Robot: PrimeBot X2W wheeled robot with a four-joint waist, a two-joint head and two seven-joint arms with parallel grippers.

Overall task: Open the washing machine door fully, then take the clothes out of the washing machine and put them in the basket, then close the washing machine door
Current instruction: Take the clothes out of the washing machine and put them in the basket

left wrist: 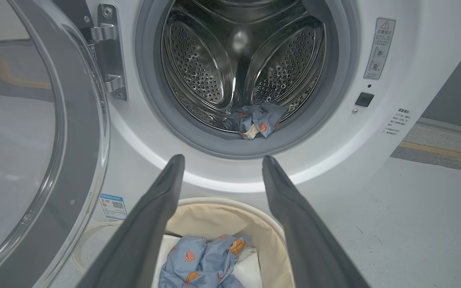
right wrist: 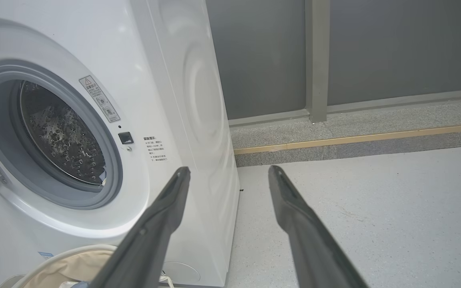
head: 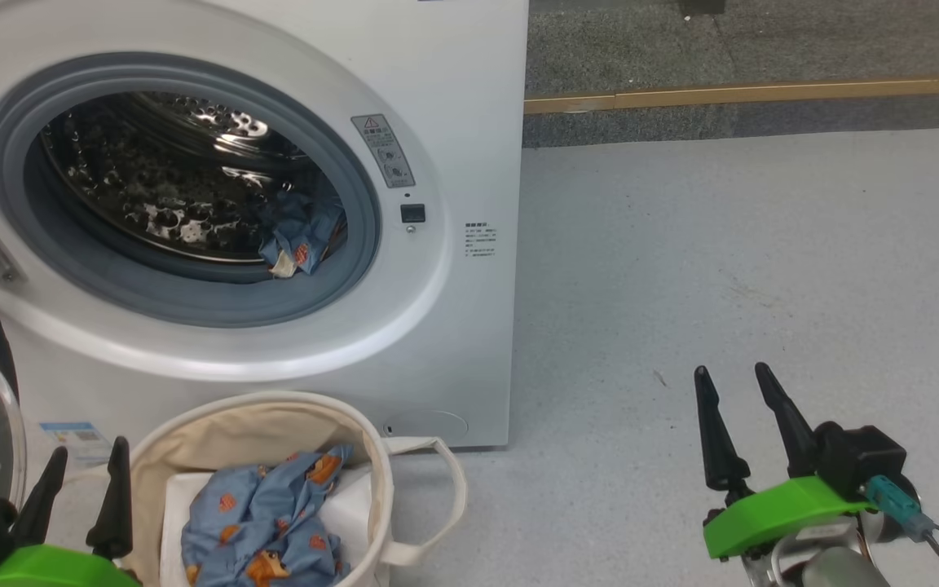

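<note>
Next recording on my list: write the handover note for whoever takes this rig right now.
Left gripper: open, empty, above the basket.
Right gripper: open, empty, over the floor right of the machine.
Door: open, swung left.
Done: one garment in the basket.
Left: drum garment at the drum's front, then close the door.
</note>
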